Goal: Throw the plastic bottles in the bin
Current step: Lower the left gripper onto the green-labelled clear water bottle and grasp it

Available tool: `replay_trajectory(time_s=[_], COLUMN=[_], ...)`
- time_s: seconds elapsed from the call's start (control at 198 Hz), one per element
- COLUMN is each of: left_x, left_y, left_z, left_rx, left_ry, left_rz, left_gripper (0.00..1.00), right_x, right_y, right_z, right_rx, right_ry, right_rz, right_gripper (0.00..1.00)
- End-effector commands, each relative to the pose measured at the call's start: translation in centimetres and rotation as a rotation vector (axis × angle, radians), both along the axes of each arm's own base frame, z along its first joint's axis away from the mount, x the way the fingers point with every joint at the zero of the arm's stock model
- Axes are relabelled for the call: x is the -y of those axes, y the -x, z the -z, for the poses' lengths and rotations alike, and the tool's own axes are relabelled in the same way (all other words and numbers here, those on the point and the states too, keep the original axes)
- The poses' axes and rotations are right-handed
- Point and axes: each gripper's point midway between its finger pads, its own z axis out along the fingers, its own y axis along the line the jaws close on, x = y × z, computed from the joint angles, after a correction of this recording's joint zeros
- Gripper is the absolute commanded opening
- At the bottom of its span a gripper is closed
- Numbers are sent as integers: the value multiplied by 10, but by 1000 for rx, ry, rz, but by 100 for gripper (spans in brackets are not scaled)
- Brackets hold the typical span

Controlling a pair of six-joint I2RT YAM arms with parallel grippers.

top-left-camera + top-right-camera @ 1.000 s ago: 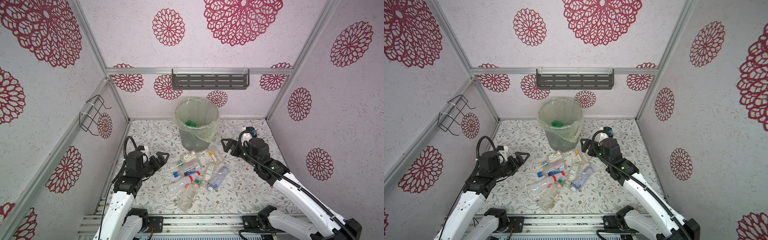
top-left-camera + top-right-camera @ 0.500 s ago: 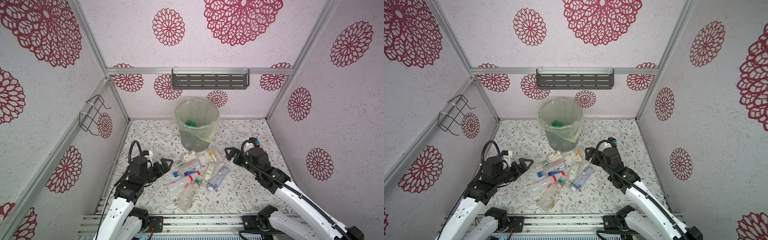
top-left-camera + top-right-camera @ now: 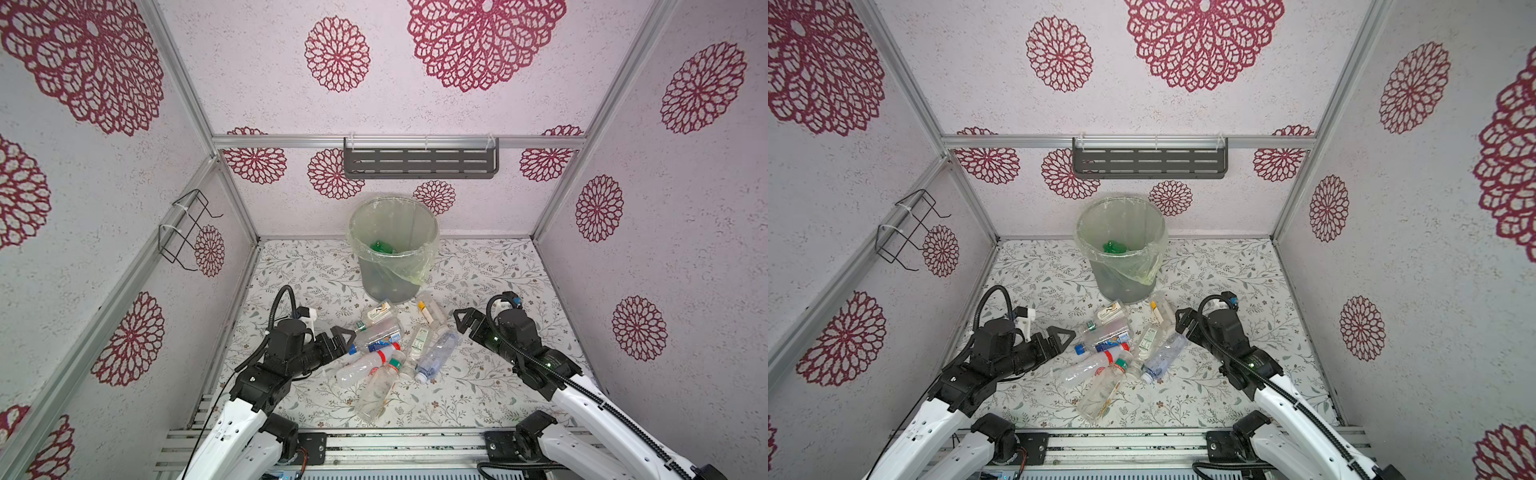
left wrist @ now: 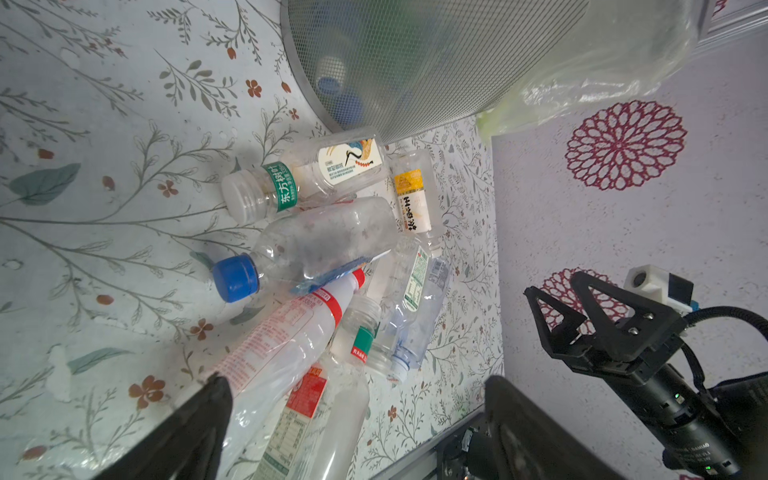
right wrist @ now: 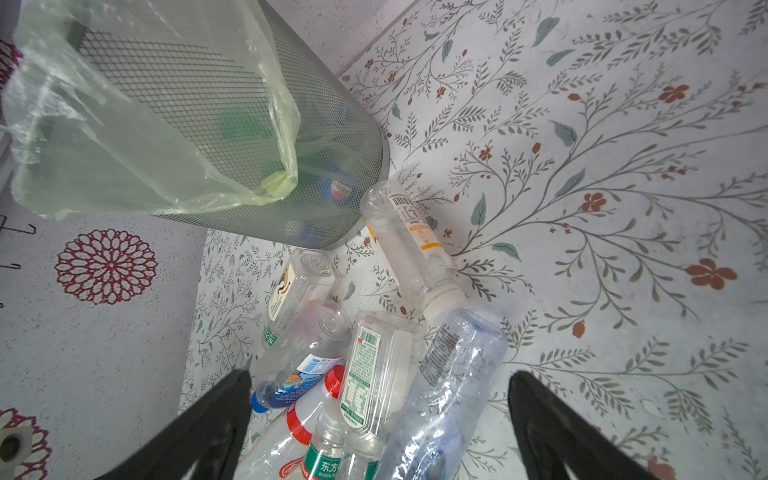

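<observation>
Several plastic bottles (image 3: 417, 345) heaped between two wide-spread grippers

In both top views the bottles lie on their sides on the floral mat (image 3: 478, 270), directly at 6 o'clock from the bin (image 3: 386, 282), with the nearest ones by its foot. One green bottle (image 3: 382, 247) shows inside the liner. The left gripper (image 3: 338, 343) sits at 9 o'clock of the heap, jaws apart and empty, one fingertip just beside the blue-capped bottle (image 3: 376, 334). The right gripper (image 3: 467, 326) sits at 3 o'clock, jaws likewise apart and holding nothing, near the yellow-labelled bottle (image 3: 428, 311) but clear of it.

From the left wrist, the red-capped bottle (image 4: 282, 336) runs into the gap between the spread fingers (image 4: 199, 424). One fingertip overlaps its body (contact cannot be told). The blue-capped bottle lies farther out, beyond the tips, and the bin's mesh wall stands behind the heap. Across the heap the right gripper shows with its jaws parted.

From the right wrist, a crumpled bluish bottle (image 5: 449, 374) and a green-labelled bottle (image 5: 370, 365) lie in the gap between the parted fingers (image 5: 552, 428), neither of them clamped. The yellow-labelled bottle lies ahead of the tips, its base next to the bin's foot.
</observation>
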Motion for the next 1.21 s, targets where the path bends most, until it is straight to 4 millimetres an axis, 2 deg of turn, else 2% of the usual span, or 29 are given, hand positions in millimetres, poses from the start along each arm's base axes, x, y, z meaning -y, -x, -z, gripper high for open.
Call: replay_trajectory(time_s=[0.0, 0.389, 0.672, 0.95, 1.208], left_x=[-1, 25, 61, 77, 87], left_y=[4, 21, 38, 46, 62], left_z=[-3, 20, 38, 50, 72], left_rx=[6, -34, -55, -47, -96], left_ry=[-46, -123, -273, -412, -566], left_rz=[10, 99, 256, 321, 407], left_gripper=[97, 97, 97, 97, 100], right_x=[5, 8, 10, 11, 13], right_y=[0, 6, 9, 11, 12], right_z=[-6, 3, 4, 6, 6], right_rx=[15, -12, -13, -21, -20], right_ry=[-30, -41, -46, -45, -37], right_rz=[37, 47, 53, 55, 59], right_gripper=[99, 99, 99, 99, 99])
